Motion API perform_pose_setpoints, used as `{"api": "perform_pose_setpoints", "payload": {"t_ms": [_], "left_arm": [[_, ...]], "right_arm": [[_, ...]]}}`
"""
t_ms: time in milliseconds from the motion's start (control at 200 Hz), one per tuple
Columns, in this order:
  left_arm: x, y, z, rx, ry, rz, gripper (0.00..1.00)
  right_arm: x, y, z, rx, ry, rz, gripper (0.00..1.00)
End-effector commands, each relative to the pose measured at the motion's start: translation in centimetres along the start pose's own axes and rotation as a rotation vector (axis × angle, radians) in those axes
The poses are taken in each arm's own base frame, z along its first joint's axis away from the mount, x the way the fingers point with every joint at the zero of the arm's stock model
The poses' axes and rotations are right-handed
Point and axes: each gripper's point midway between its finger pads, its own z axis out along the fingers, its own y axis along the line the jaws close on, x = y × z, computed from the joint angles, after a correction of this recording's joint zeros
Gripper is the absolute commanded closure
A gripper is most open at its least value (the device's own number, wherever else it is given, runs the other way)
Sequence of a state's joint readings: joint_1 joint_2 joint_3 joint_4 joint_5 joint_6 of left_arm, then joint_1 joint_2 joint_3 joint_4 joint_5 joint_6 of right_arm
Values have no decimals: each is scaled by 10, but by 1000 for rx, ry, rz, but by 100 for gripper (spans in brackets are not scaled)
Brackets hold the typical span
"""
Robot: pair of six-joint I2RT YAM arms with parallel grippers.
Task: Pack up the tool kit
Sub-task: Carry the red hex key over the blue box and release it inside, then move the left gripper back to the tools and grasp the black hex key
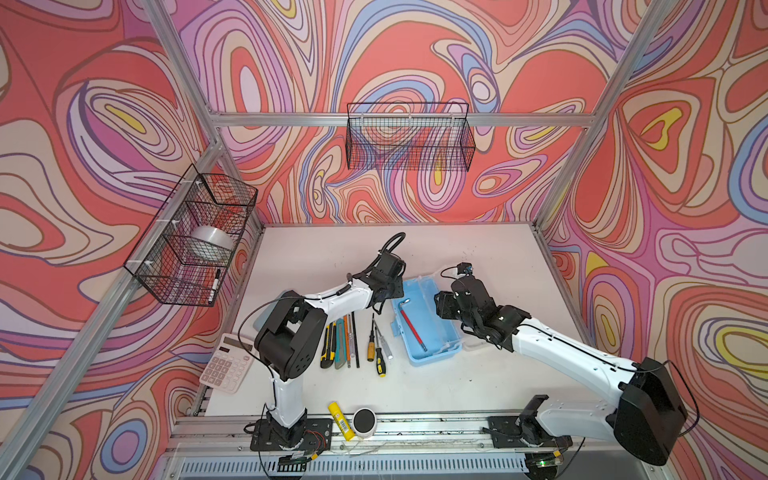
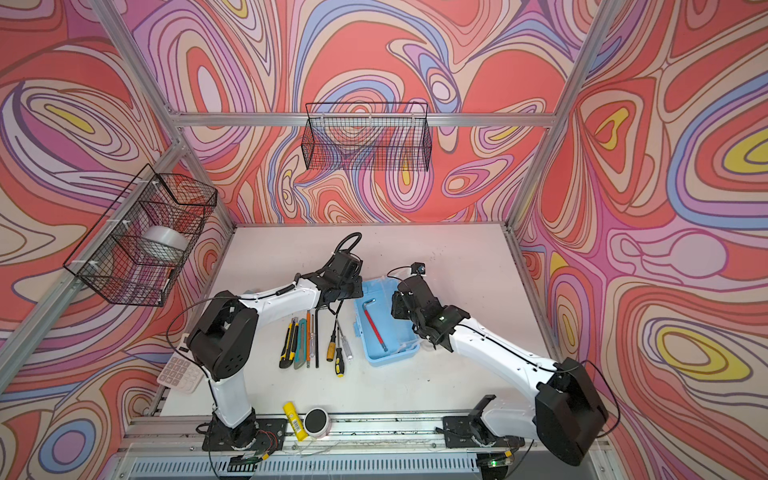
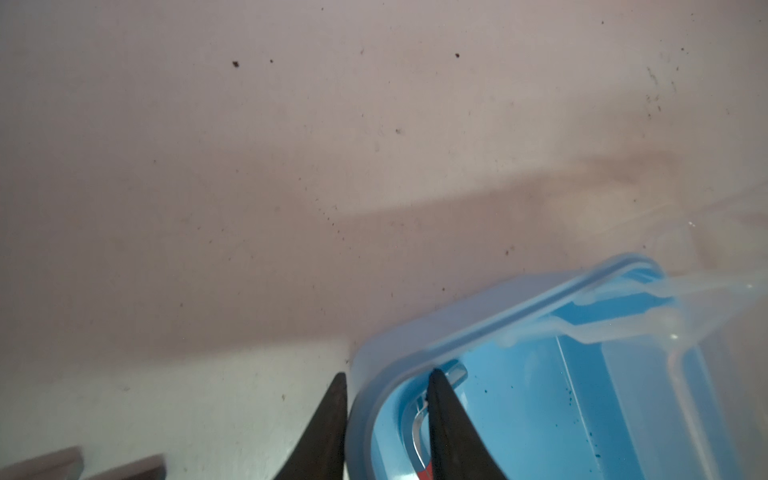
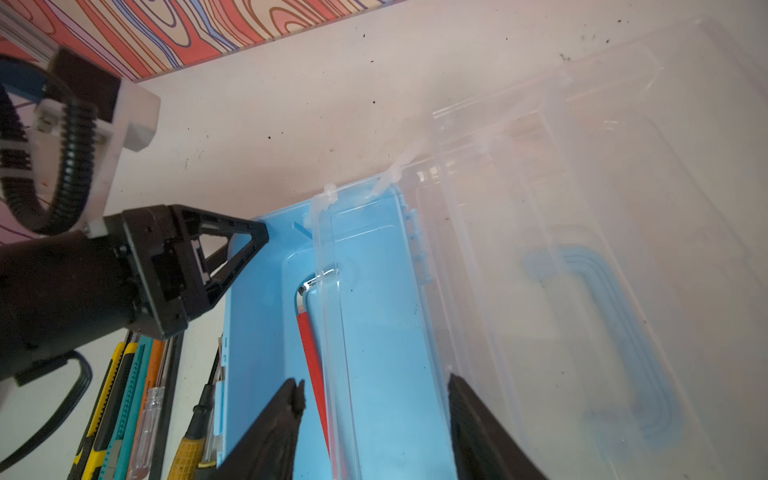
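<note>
Case state: the light-blue case (image 1: 436, 332) sits open mid-table, right of centre in both top views. Its clear lid (image 4: 602, 208) is folded flat on the side away from the tool row. One red-handled hex key (image 1: 411, 322) lies inside, along the case's length.

My left gripper (image 3: 386, 374) is astride the case wall at the upper-left corner of the case, with one finger outside and one inside beside the key's bend. The jaws stand narrow. I cannot tell whether the pads actually press the rim.

My right gripper (image 4: 374, 380) hangs over the case's right half. Its jaws are wide and nothing shows clamped between them.

Unpacked, in a row on the table just left of the case:
- yellow utility knife (image 1: 328, 345)
- teal utility knife (image 1: 340, 343)
- black hex key (image 1: 355, 340)
- several screwdrivers (image 1: 371, 347)

Key relation: the row lies below and to the left of my left gripper in the top views, and every long axis runs top to bottom, roughly parallel to the case. My judgement is that the left arm is nearer. A grasp there wants the jaws closing across those shafts.
</note>
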State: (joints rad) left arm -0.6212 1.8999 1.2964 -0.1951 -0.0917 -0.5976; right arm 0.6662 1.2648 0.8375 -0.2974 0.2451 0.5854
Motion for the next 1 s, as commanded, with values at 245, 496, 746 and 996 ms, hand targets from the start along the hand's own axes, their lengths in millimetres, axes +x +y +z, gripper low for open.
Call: {"api": "perform_pose_setpoints", "payload": {"t_ms": [245,496,746,996], "left_arm": [[-27,-12,18,-28,24,109,67],[-30,29,-27,-125,-40,114,60],[43,94,-68,-257,40,43,59],[80,125,-79,-319,67,15,59]], "right_arm": [[-11,-4,-5,4,-24,0,42],[-24,6,-17,-43,-41,-4,43],[-19,18,-17,-108,-11,30,46],[-10,24,-3,-126,29,32,48]]}}
